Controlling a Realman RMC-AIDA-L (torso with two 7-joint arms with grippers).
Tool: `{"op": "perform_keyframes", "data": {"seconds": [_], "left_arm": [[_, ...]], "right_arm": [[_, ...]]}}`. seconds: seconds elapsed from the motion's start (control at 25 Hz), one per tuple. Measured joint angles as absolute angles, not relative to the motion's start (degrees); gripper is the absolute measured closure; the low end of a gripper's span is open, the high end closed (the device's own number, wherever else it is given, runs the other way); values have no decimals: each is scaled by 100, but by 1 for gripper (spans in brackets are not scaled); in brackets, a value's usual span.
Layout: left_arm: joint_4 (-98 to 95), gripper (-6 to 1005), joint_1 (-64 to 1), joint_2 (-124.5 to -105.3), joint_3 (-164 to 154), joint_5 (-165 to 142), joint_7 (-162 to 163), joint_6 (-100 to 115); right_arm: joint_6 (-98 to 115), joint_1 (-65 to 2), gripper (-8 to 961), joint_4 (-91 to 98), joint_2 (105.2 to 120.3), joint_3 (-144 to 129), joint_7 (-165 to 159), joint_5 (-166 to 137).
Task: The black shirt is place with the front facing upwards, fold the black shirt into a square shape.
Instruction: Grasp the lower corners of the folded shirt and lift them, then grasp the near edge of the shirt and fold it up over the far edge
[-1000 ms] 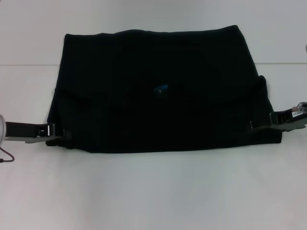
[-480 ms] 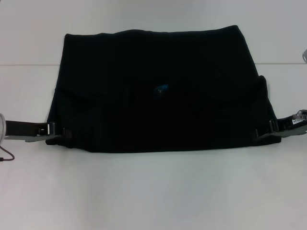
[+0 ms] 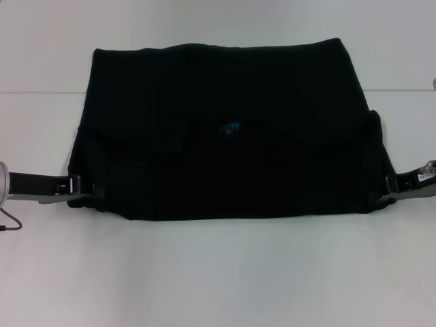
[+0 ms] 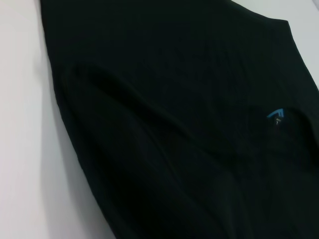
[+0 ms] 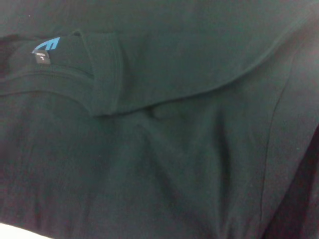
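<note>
The black shirt [image 3: 218, 88] lies folded on the white table [image 3: 218, 272] as a wide flat shape, with its small blue neck label [image 3: 228, 127] near the middle. Small white letters show on the dark neck label. My left gripper [image 3: 95, 191] is low at the shirt's near left corner, touching the cloth edge. My right gripper [image 3: 387, 185] is at the near right corner, at the cloth edge. The left wrist view shows the shirt [image 4: 174, 124] with a soft fold and the label [image 4: 275, 114]. The right wrist view is filled by the shirt [image 5: 174, 149], its collar and its label [image 5: 46, 47].
Bare white table surrounds the shirt on all sides. A thin seam line in the table [image 3: 41, 92] runs across behind the shirt's far part. A thin cable [image 3: 8, 223] hangs by my left arm.
My right gripper has slid outward to the right and slightly nearer, off the shirt's right part to its edge. My left gripper has crept slightly toward the shirt. The shirt has barely changed.
</note>
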State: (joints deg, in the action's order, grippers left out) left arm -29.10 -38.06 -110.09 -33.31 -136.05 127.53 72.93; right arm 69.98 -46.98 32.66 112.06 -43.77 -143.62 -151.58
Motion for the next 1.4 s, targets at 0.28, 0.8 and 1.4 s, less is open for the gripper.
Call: {"op": "perform_keyframes", "data": {"seconds": [0.28,0.8,1.4], "left_arm": [[-2918,963,-3806,-10863,-3353,-13648,12880,7972],[-2928,963,-3681,-10755,-3391,-14564,12839,11223],[-3127,963,-4122,-10474,-1553,-14476,13603,9858]], "right_arm": [[7942,-4580,867,3654,11122,-4169,-14077,-15133],[10768,-3809,895,3716,11057,-4214,-11880,-15477],[10234,-4043,896,3611,10679,-2495,-12615,-14895]]}}
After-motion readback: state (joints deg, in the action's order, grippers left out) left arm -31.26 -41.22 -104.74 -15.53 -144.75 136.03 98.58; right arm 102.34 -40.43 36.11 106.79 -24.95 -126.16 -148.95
